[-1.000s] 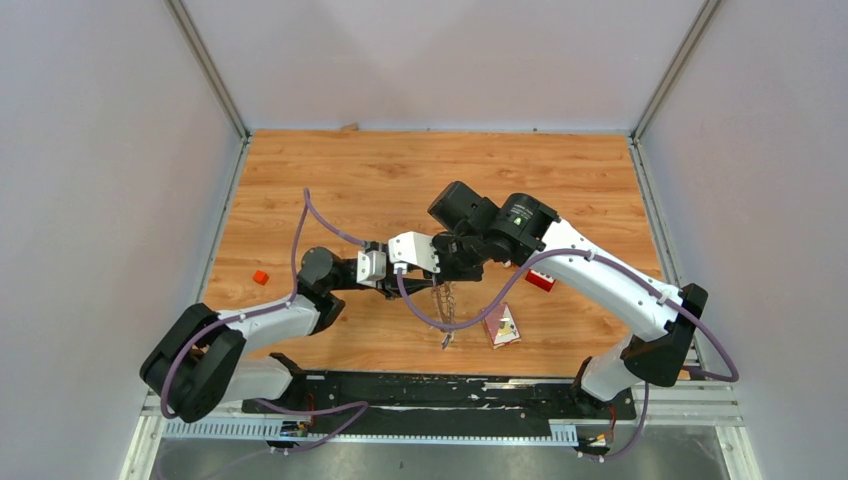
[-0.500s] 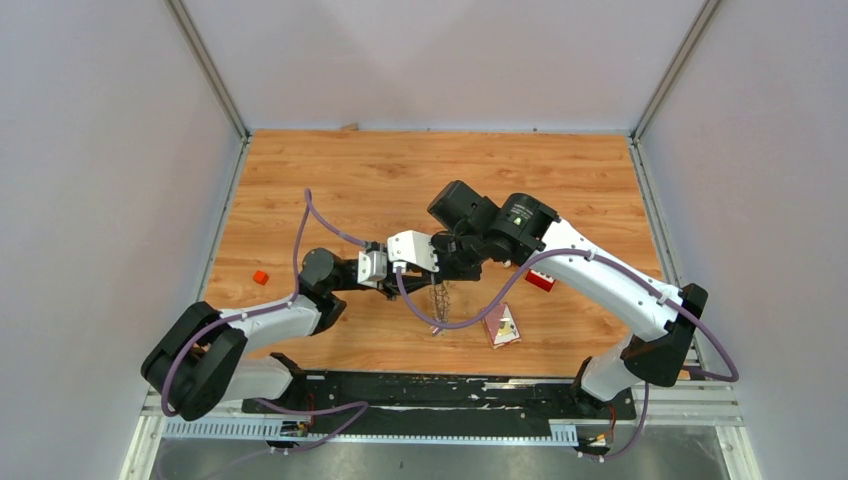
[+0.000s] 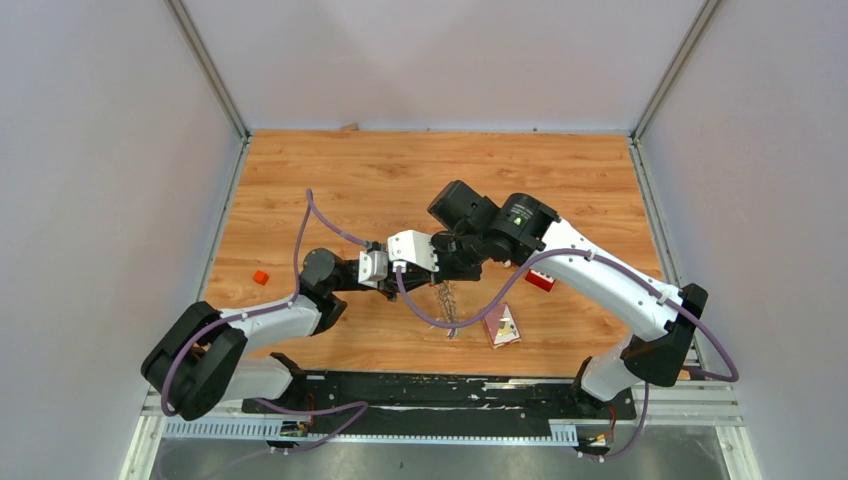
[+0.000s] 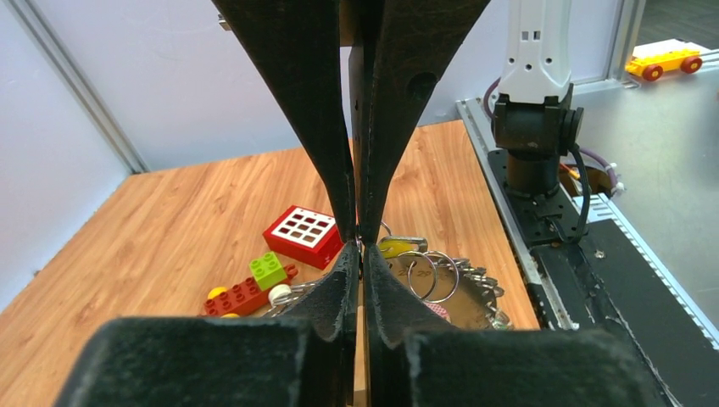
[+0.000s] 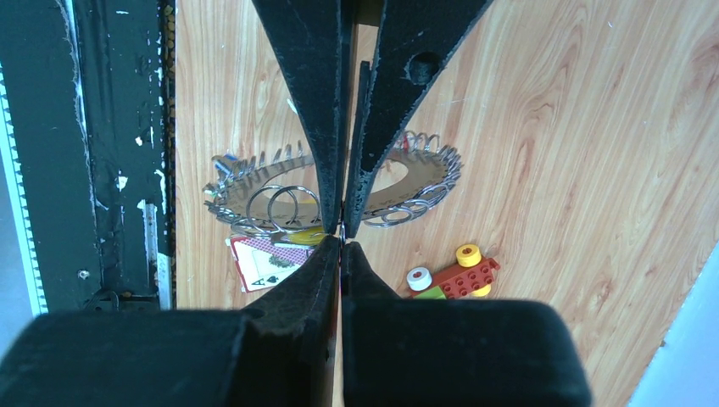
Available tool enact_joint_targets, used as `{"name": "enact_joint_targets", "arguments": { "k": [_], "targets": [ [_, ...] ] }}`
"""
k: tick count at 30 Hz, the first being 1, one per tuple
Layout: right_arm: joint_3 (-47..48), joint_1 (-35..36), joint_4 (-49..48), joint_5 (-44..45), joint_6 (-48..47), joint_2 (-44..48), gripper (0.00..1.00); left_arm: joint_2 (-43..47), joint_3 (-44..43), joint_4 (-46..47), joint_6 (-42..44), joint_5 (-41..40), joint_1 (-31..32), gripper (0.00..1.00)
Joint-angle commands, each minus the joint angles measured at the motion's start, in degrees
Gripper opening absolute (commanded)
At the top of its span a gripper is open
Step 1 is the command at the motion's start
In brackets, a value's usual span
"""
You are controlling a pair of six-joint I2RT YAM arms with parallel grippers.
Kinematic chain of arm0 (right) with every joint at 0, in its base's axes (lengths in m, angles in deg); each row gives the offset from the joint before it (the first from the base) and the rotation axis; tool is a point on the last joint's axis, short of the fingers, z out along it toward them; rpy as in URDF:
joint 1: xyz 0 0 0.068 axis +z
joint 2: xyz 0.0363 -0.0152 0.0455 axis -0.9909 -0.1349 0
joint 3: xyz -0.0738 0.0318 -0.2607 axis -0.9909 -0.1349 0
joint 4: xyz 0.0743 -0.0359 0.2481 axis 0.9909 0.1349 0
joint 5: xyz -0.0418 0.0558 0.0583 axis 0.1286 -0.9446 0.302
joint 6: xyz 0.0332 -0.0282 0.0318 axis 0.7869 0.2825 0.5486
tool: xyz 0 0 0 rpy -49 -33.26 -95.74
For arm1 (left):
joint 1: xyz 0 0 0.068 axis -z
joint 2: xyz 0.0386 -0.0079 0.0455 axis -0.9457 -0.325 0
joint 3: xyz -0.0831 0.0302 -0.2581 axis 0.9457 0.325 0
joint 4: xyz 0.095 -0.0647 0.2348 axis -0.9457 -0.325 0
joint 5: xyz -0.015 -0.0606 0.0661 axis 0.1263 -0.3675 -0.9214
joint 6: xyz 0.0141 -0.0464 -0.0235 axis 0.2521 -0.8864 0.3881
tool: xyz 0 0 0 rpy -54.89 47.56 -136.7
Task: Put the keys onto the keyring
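Overhead, the left gripper and the right gripper meet nose to nose at mid-table. The keyring shows as a narrow grey strip running from their tips toward the near edge, so neither arm is the nearer one.

From the left wrist, the left fingers stand almost together with only a slit between them; whether anything thin sits in that slit I cannot tell. The keyring lies just beyond and below the tips, a spiky wreath of grey keys with loose wire loops. A yellow-headed key sits just beside the tips.

From the right wrist, the right fingers are pressed together at the wreath's rim. They seem to pinch its wire, though the contact itself is hidden. The wreath's long axis runs crosswise to the fingers, and a playing card lies just beside it.
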Motion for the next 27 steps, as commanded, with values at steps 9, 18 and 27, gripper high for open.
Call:
{"name": "enact_joint_targets", "arguments": {
  "k": [9, 18, 27],
  "targets": [
    [-1.6, -0.5, -6.5, -1.4, 2.0, 2.6, 0.11, 1.6, -0.5, -1.1, -1.7, -3.0, 0.3, 0.0],
    [-5.9, -9.4, -9.6, -15.1, 3.1, 9.5, 0.4, 3.9, 0.5, 1.4, -4.7, -5.4, 0.2, 0.0],
    [-15.3, -17.3, -17.7, -34.6, 5.0, 13.9, 0.48, 4.7, 0.9, 1.4, -4.3, -5.0, 0.3, 0.0]
  ]
}}
